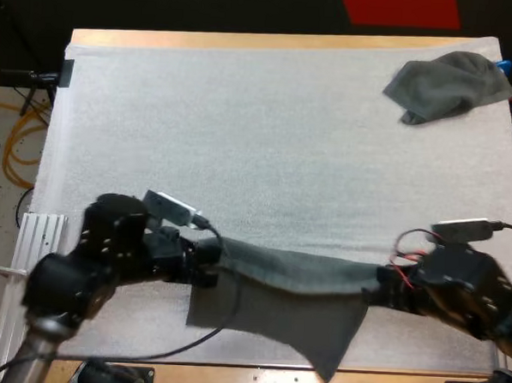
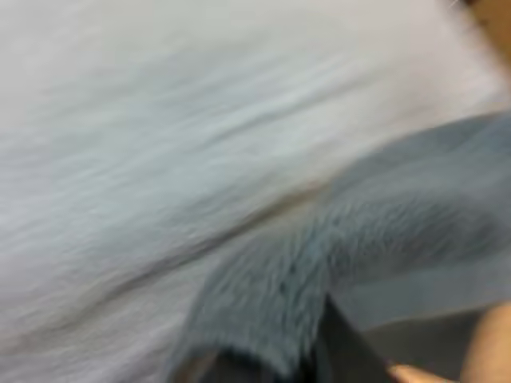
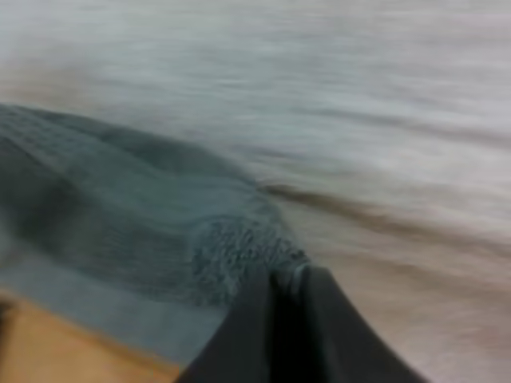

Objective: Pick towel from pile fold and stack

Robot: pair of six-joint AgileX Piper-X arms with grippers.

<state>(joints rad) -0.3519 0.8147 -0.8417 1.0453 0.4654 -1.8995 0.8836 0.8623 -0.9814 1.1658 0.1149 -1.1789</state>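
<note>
A dark grey-green towel hangs stretched between my two grippers near the front edge of the mat, its lower part draping down onto the mat. My left gripper is shut on the towel's left corner. My right gripper is shut on its right corner, and its black fingers pinch the cloth. A second towel lies crumpled at the far right corner of the mat.
The white mat spreads wide between the held towel and the crumpled one. The wooden table edge runs just in front of the hanging cloth.
</note>
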